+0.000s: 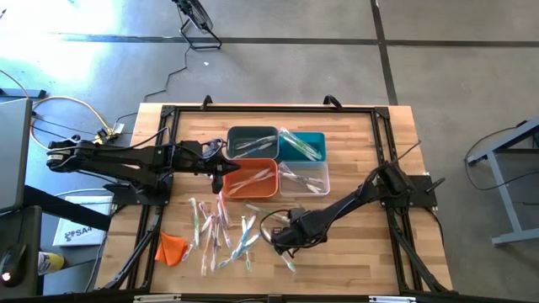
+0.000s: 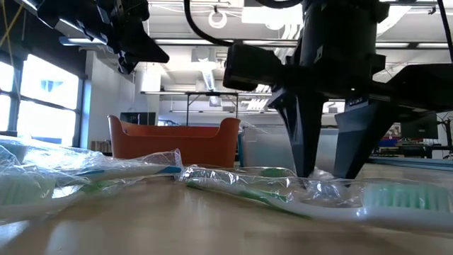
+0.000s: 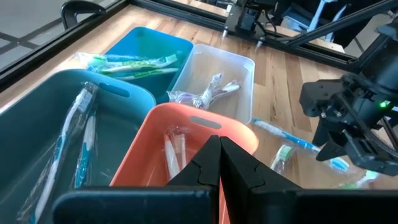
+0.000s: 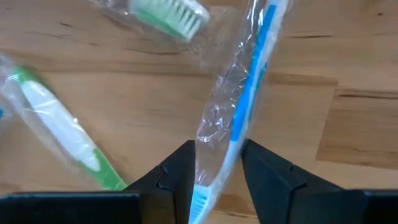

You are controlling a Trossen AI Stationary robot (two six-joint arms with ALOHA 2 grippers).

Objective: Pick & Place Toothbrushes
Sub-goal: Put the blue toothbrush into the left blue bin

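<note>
R gripper low-centre of high view, down on table at edge of loose toothbrushes. Fingers part-spread, straddling blue-handled wrapped toothbrush; whether pads pinch wrapper: can't tell. Green-handled brush just beside, left-centre of R wrist frame. L gripper clenched shut, nothing in it, above orange bin mid-frame. More brushes in teal bin, grey bin, clear bin.
</note>
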